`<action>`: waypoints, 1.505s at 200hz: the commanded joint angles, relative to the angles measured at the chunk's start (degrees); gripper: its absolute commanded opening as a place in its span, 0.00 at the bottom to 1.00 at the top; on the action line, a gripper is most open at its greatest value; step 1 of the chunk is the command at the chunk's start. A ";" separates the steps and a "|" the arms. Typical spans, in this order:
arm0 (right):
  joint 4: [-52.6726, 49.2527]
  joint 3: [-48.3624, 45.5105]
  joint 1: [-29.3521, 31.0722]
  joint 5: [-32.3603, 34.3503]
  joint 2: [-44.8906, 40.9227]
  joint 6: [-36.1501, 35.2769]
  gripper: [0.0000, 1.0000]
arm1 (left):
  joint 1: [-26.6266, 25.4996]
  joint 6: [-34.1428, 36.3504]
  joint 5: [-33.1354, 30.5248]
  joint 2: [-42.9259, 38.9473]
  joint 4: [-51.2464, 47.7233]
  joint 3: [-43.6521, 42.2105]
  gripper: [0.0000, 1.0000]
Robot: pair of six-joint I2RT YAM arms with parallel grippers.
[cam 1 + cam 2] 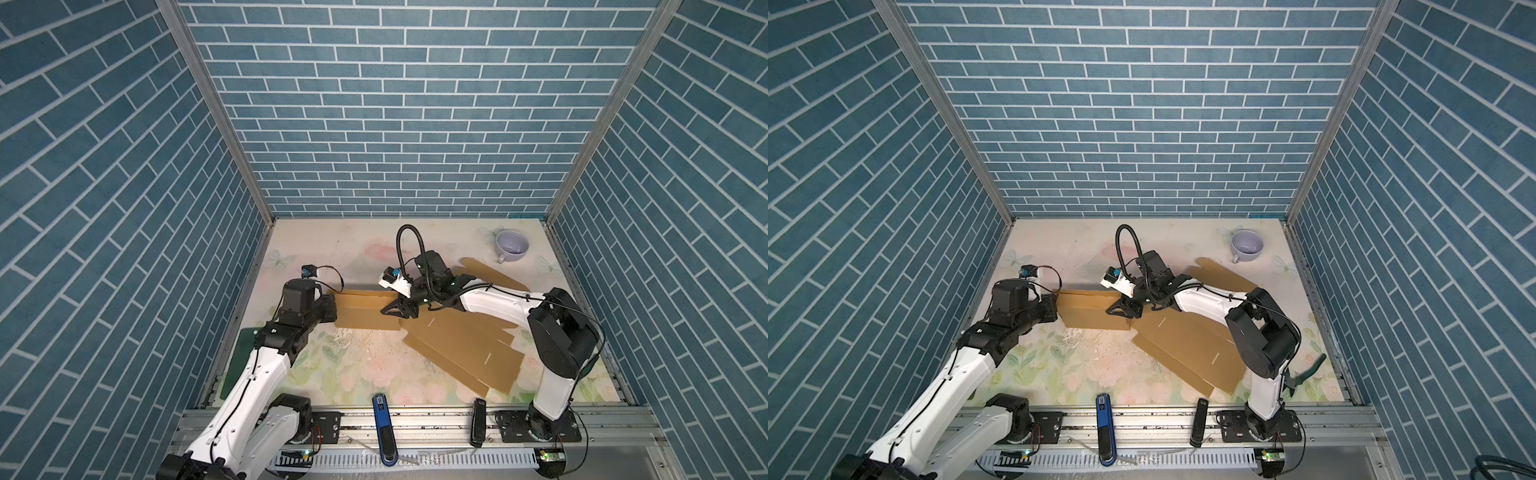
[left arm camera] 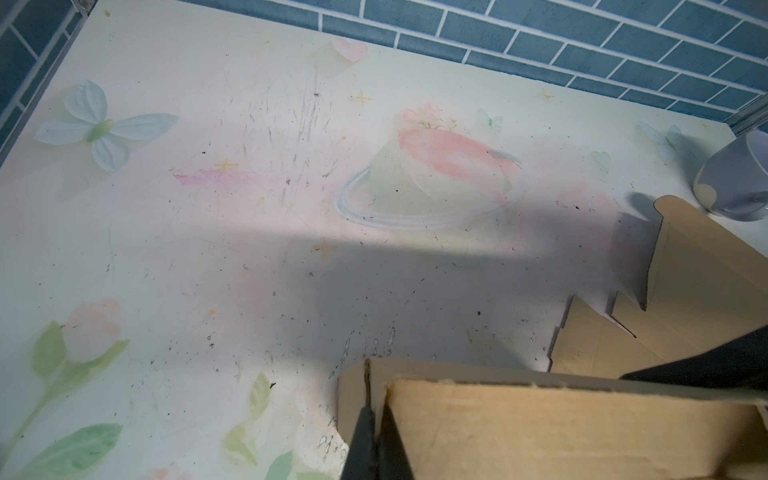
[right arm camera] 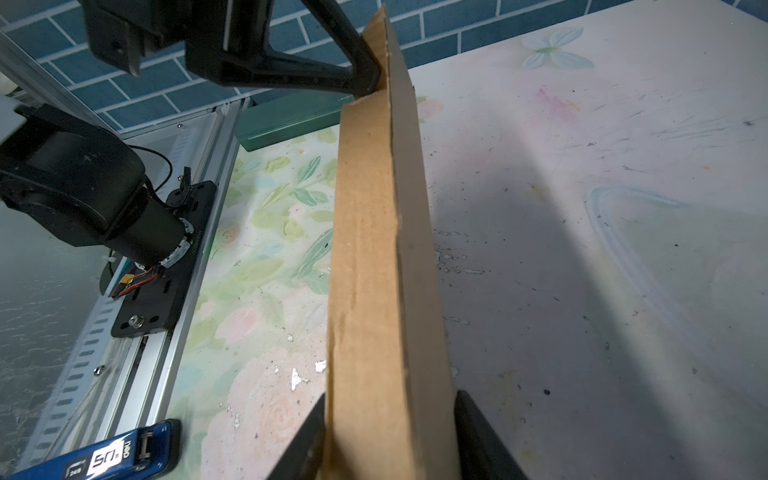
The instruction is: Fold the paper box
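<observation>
The paper box (image 1: 461,345) is lying mostly flat toward the table's (image 1: 353,374) right edge, with one flap (image 1: 365,311) standing up near the middle. The left jaws are pinching that flap's left end. The right jaws are straddling its other end, moderately parted; I cannot tell whether they are gripping.

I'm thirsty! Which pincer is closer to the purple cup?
Right. The right pincer straddles the cardboard flap at the end nearer the cup; the left pincer pinches the far end.

White arms (image 1: 257,374), black joints (image 1: 565,332), black cables (image 1: 397,245)
</observation>
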 commanded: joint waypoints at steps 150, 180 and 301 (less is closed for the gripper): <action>-0.91 -8.04 -2.09 5.19 -18.87 2.89 0.50 | -2.28 -0.39 -4.82 1.06 -2.49 -0.25 0.00; 0.73 -10.02 -4.23 7.02 -22.06 4.48 0.42 | -2.90 -0.43 -5.44 1.15 -2.75 0.32 0.00; 2.37 -8.88 -4.73 8.33 -15.55 6.53 0.16 | -6.22 0.08 -8.68 3.50 -3.02 1.99 0.00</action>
